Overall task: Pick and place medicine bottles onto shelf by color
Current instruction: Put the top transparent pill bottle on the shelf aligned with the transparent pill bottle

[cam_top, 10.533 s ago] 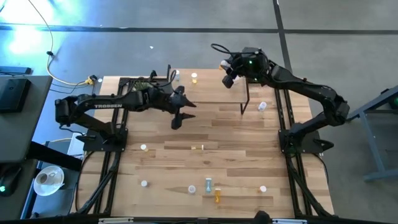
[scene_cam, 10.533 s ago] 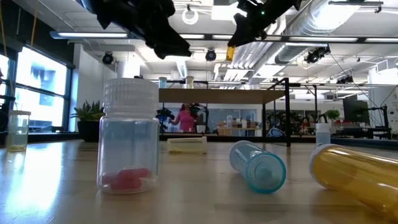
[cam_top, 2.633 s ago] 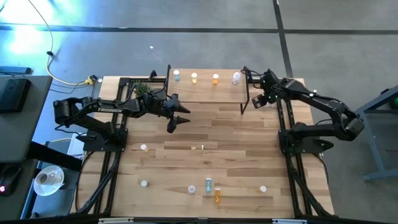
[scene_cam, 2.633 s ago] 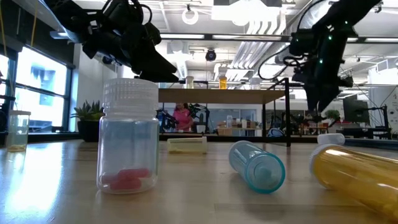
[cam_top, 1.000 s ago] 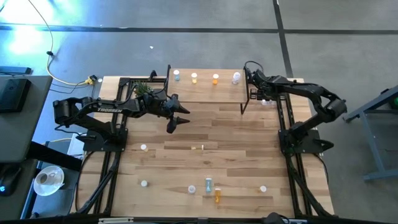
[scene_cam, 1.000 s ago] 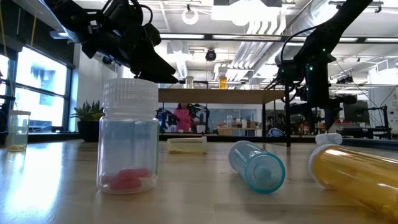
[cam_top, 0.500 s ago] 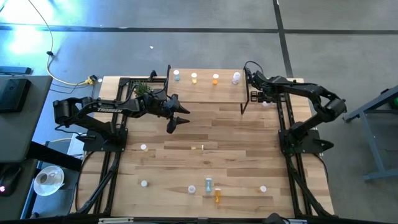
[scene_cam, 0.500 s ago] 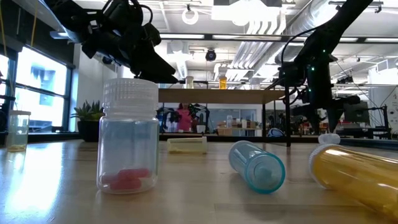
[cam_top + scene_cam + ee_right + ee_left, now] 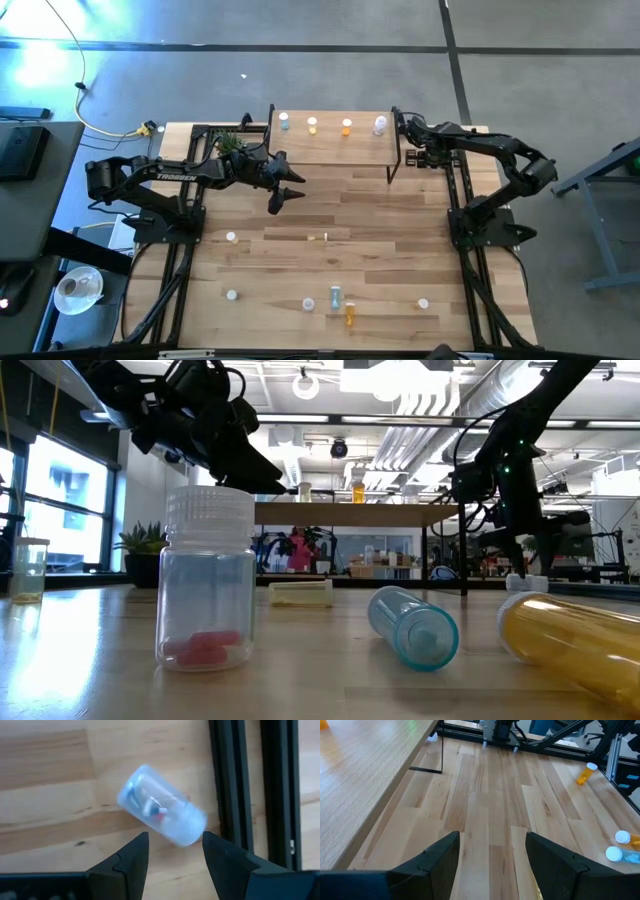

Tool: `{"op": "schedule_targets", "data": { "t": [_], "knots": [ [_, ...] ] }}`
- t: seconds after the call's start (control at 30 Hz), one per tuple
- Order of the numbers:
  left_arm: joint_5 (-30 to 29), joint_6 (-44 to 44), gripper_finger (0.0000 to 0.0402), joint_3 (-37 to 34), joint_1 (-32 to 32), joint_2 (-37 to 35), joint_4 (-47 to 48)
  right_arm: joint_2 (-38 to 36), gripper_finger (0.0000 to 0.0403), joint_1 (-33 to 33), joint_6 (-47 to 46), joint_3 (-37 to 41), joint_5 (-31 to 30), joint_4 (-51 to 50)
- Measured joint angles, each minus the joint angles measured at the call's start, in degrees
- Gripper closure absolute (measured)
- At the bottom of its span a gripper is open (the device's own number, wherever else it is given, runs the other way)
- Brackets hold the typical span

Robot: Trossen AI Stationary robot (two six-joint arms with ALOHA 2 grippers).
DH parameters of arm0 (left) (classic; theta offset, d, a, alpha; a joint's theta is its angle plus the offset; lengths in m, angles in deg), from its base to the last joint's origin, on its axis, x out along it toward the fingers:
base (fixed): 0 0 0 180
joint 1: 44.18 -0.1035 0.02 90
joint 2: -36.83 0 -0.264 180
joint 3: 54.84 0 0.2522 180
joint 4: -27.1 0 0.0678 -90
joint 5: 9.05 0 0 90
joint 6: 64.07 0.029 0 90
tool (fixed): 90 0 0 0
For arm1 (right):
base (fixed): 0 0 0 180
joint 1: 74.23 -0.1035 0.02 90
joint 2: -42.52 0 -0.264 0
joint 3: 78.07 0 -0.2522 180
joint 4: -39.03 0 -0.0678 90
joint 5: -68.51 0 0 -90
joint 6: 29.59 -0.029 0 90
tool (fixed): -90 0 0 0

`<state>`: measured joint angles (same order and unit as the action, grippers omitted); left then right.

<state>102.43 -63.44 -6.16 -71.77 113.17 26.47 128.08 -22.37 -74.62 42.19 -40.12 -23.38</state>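
**Right gripper poised over a fallen clear bottle beside the shelf**

While the left gripper (image 9: pixel 283 196) hangs above mid-table with its fingers (image 9: pixel 440 857) spread and nothing between them, the right gripper (image 9: pixel 412 152) is down at the table's far right corner, just off the end of the shelf (image 9: pixel 330 148). In the right wrist view its two fingers (image 9: pixel 131 856) stand apart, holding nothing, with a clear bottle (image 9: pixel 161 819) lying on its side just beyond the tips, white cap toward the black frame rail (image 9: pixel 235 790). Red and blue bits show inside it. Fingers not touching it.

Shelf top carries four upright bottles in a row along the far edge: pale blue (image 9: pixel 284 122), yellow (image 9: pixel 313 125), orange (image 9: pixel 347 126), clear (image 9: pixel 380 124).

Loose on the table: a yellow bottle (image 9: pixel 318 237) lying mid-table, white-capped ones at left (image 9: pixel 231 237) and front left (image 9: pixel 231 295), a cluster at the front with a blue bottle (image 9: pixel 335 297) and an orange bottle (image 9: pixel 349 315), one more at front right (image 9: pixel 423 303).

Small green plant (image 9: pixel 229 143) sits by the shelf's left end.
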Motion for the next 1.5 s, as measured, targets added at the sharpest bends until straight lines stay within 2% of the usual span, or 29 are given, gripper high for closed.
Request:
{"op": "schedule_targets", "data": {
  "t": [0.3,0.43,0.57,0.83,1.23,1.5],
  "knots": [
    [0.0,0.0,0.0186,0.0,0.0,0.0,0.0,0.0,0.0226,0.3,1.1,0.0,-0.3,2.2],
    [0.0,0.0,0.0186,0.0,0.0,0.0,0.0,0.0,0.0226,0.0,0.7,0.0,3.5,2.4],
    [0.0,0.0,0.0186,0.0,0.0,0.0,0.0,0.0,0.0226,-0.8,3.6,0.0,4.0,5.1],
    [0.0,0.0,0.0186,0.0,0.0,0.0,0.0,0.0,0.0226,0.7,4.0,0.0,-0.4,10.4],
    [0.0,0.0,0.0186,0.0,0.0,0.0,0.0,0.0,0.0226,3.9,5.0,0.0,-2.5,20.1],
    [0.0,0.2,0.0186,0.0,0.0,0.0,0.0,1.4,0.0226,3.7,3.2,0.0,-5.4,21.6]
  ]
}}
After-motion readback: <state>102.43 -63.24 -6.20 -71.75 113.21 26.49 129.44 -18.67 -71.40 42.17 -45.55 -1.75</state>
